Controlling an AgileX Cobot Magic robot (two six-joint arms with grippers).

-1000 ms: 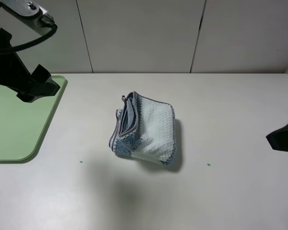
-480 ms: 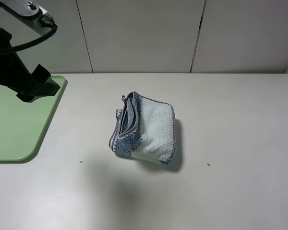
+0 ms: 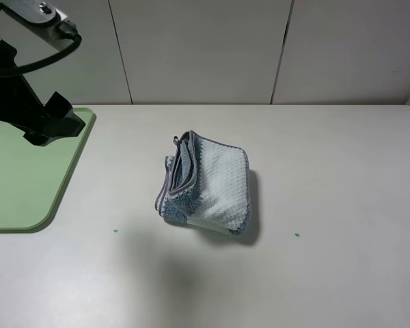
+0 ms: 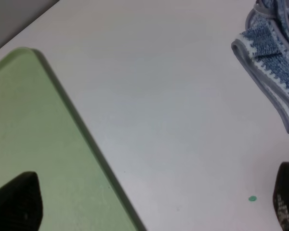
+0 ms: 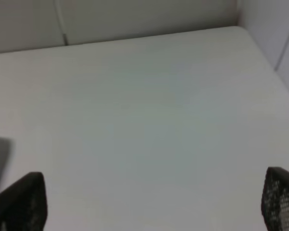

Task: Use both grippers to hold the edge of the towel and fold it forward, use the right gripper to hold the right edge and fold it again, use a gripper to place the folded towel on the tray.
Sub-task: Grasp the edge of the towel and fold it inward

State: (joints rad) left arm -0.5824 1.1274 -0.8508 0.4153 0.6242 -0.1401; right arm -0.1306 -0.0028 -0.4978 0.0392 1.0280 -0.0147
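from the high camera the folded towel [image 3: 206, 184] lies in the middle of the table [image 3: 328, 171], well apart from the tray [image 3: 27, 184] and touching neither gripper. its top face is pale, with blue showing along the edges and a grey hem curling at the far left corner. the inner layers are tucked out of sight, so i cannot count the folds. a bit of grey sticks up at that corner, and i cannot tell whether it is a loop or just hem.

the tray is cut off by the picture's left edge, and its far part is behind the left arm [image 3: 27, 102].

the left gripper [image 4: 151, 202] shows only the tips of its fingers [image 4: 17, 202], spread wide with nothing between them, one over the tray and one over bare table. its camera catches only a corner of the towel.

the right gripper [image 5: 151, 201] is outside the high view. its own camera shows its fingers [image 5: 24, 202] spread wide over bare table, gripping nothing.

the only marks i see are two small green dots [image 3: 297, 235] on the table.
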